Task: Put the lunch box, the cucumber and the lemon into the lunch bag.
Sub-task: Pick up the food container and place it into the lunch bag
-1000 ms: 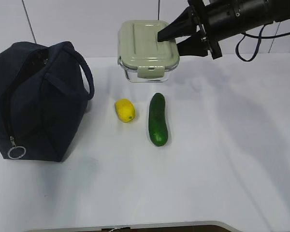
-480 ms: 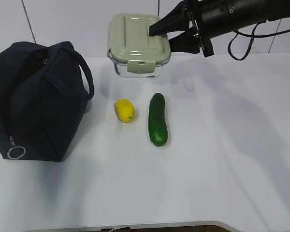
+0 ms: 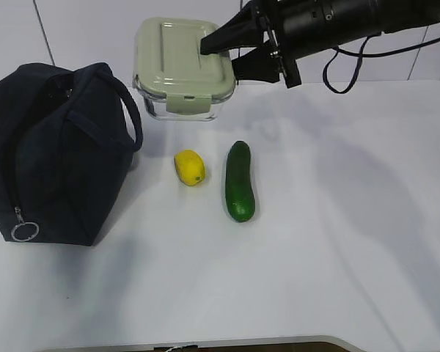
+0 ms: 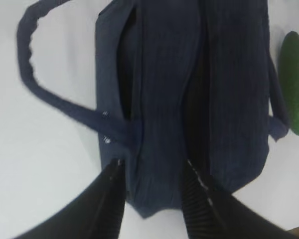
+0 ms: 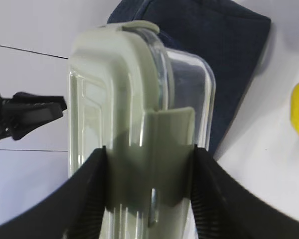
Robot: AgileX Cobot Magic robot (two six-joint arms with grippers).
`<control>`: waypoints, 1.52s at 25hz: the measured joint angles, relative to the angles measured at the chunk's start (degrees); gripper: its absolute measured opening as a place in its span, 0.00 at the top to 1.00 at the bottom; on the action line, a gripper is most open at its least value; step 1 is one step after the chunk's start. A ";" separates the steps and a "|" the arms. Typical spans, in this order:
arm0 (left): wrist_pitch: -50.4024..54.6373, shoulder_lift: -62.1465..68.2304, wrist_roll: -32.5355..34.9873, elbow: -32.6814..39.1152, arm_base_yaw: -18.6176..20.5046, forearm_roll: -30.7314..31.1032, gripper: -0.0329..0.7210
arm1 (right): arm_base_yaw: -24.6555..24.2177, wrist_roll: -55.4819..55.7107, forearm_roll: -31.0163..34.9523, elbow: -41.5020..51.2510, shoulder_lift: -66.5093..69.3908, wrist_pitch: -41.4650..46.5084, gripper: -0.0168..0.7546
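Item 1, lunch box [image 3: 182,67]: I held it clear of the table [image 3: 337,242] in the upper middle of the exterior frame, its pale green lid facing the camera and tilted. My right gripper [image 3: 235,53] pinched it by its right edge, one finger over the lid and one against the glass side. In the right wrist view the two black fingers [image 5: 89,199] sat on either side of the lid's side clip, with the box [image 5: 134,124] filling the centre of the frame.

Item 2, lunch bag [image 3: 55,150]: dark navy, it stood on the table at the left of the exterior frame, a loop handle arching over its right side and the zipper's metal ring pull [image 3: 25,232] hanging at its lower left corner. It sat just left of and below the lifted box.

Item 3, lemon [image 3: 190,167]: on the table at centre frame, near the bag's right side.

Item 4, cucumber [image 3: 239,180]: lying just right of the lemon, apart from it, long axis running up and down the frame.

Item 5, left gripper [image 4: 152,199]: I saw it in both wrist views, fingers spread and empty above the bag [image 4: 189,89].
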 joint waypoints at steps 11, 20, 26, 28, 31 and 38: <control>-1.18 10.89 6.69 -5.71 0.00 -3.17 0.59 | 2.81 -1.00 2.46 0.00 -0.03 0.00 0.51; -1.63 15.43 8.08 -8.41 0.00 -7.17 0.51 | 3.07 -1.12 3.74 0.00 -0.03 0.00 0.51; -0.08 17.14 8.34 -8.41 0.00 -7.53 0.57 | 3.14 -1.12 4.18 0.00 -0.12 0.00 0.51; 1.04 17.14 8.51 -8.41 0.00 -8.49 0.72 | 3.54 -1.12 4.18 0.00 -0.12 0.00 0.51; 3.41 17.14 9.98 -8.41 0.00 -10.90 0.93 | 4.44 -1.12 4.18 0.00 -0.12 -0.12 0.51; 6.20 17.02 10.74 -8.41 0.00 -17.70 0.97 | 6.37 -1.12 5.25 0.00 -0.12 -0.12 0.51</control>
